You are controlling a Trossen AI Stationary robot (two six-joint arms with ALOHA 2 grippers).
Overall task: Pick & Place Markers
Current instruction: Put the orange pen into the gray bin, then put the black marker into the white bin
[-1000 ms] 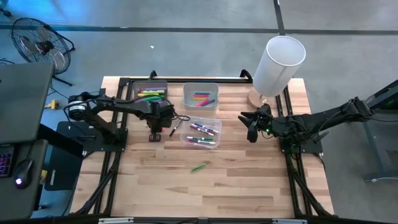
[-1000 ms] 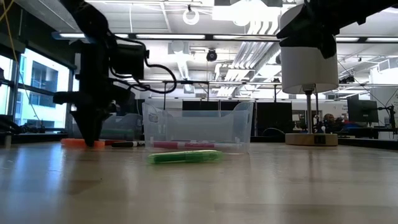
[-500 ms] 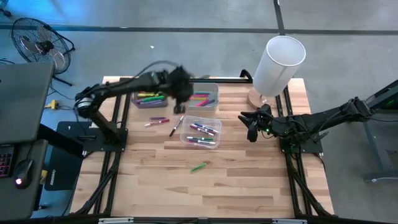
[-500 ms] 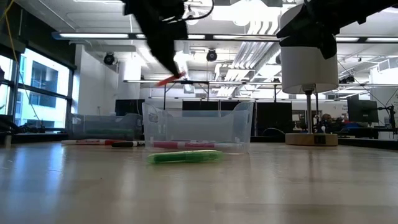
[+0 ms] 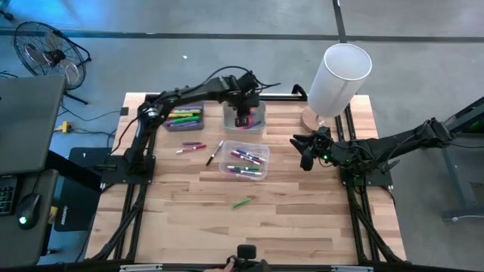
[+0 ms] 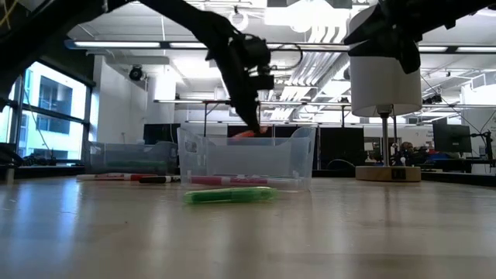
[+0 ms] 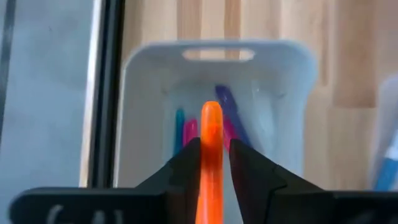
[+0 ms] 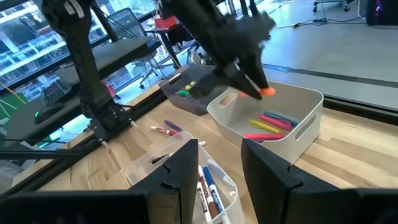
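Note:
My left gripper (image 5: pixel 242 119) is shut on an orange marker (image 7: pixel 211 134) over the white bin (image 5: pixel 257 108) at the table's far middle. The marker's tip also shows in the right wrist view (image 8: pixel 267 91). The white bin holds pink, blue and purple markers (image 7: pixel 225 118). A clear bin (image 5: pixel 243 160) nearer the table's middle holds several markers. A grey bin (image 5: pixel 184 117) at the far left holds green and yellow ones. A green marker (image 5: pixel 242 202) lies on the table. My right gripper (image 5: pixel 305 155) is open and empty, to the right of the clear bin. My left gripper pinches the orange marker's barrel (image 7: pixel 211 155) between its two fingers. The marker lies across the fingers, and its ends stick out on both sides of them. The fingers slant down from above. The marker is lifted clear and held roughly level above the white bin.
Three loose markers (image 5: pixel 193 145) (image 5: pixel 184 150) (image 5: pixel 215 153) lie on the table between the grey and clear bins. A tall white cylinder on a wooden base (image 5: pixel 338 79) stands at the far right. The near half of the table holds only the green marker.
My left gripper has lifted the orange marker off the table near the left bins. It has carried the marker up and toward the far right. It has then come down over the white bin, with the marker held roughly level above it.

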